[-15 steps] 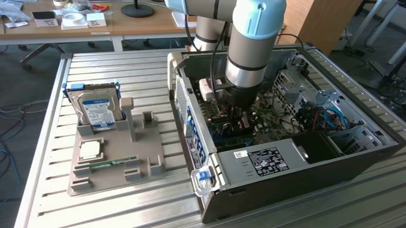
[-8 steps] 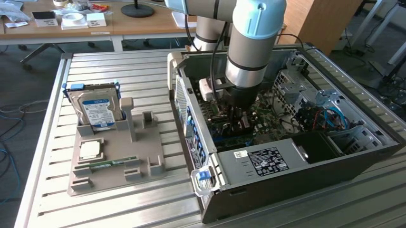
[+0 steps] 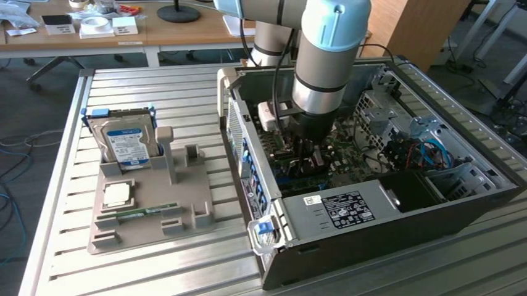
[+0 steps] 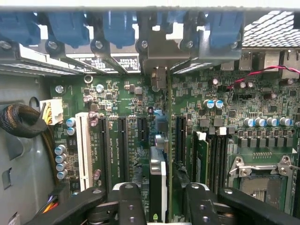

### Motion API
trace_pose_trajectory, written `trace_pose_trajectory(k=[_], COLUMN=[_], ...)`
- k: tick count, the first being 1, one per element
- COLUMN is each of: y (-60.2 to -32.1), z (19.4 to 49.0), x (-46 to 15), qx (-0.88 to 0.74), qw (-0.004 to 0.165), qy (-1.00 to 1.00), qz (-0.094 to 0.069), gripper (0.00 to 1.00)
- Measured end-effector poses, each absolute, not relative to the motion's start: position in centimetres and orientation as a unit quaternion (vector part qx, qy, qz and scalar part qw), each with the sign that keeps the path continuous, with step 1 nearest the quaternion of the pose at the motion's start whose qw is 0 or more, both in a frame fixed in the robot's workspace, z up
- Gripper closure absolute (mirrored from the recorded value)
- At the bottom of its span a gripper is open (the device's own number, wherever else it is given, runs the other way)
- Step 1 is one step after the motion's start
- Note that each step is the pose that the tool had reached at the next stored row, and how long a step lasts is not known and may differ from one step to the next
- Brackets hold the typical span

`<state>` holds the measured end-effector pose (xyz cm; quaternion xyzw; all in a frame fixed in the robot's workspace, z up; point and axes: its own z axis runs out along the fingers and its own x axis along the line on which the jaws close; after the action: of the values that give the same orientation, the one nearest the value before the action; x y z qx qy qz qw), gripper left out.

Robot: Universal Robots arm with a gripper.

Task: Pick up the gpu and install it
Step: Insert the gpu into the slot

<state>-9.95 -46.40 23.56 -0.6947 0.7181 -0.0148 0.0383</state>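
My fingers [image 4: 130, 204] stand apart, one on each side of the gpu [image 4: 158, 187], with a gap showing between each pad and the card, so I am not clamped on it. The gripper [image 4: 158, 202] hangs just above the card's top edge, and in the exterior view the gripper [image 3: 307, 147] is down inside the computer case [image 3: 461, 216].

The card stands upright on its edge between my fingers, running straight away from them toward the case's rear wall, where its metal bracket [image 4: 159, 77] meets the row of blue slot clips [image 4: 119, 28]. It sits among the long black slots [image 4: 123, 140] of the green motherboard [image 4: 117, 101]; whether it is pressed fully home I cannot tell. Seen edge-on it is thin, dark, with a silvery strip along the top near my fingers.

The case lies open on its side on the slatted table [image 3: 148, 86]. Inside it, past one finger, lies the empty processor socket [image 4: 262, 180] and a memory stick [image 4: 202, 157]; past the other, a white slot [image 4: 83, 150] and a black cable bundle [image 4: 21, 119].

Outside the case, a grey holder tray [image 3: 148, 216] carries a hard drive [image 3: 123, 142] standing upright and a green memory stick [image 3: 144, 211] lying flat.
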Motion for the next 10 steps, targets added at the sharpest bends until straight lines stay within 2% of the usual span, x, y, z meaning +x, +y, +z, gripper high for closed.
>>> trace_pose_trajectory(k=[10], y=[-46.4], z=[24.19], x=[-9.95], qx=[-0.695], qw=[0.038], qy=[0.718], qz=[-0.015], gripper=[0.6])
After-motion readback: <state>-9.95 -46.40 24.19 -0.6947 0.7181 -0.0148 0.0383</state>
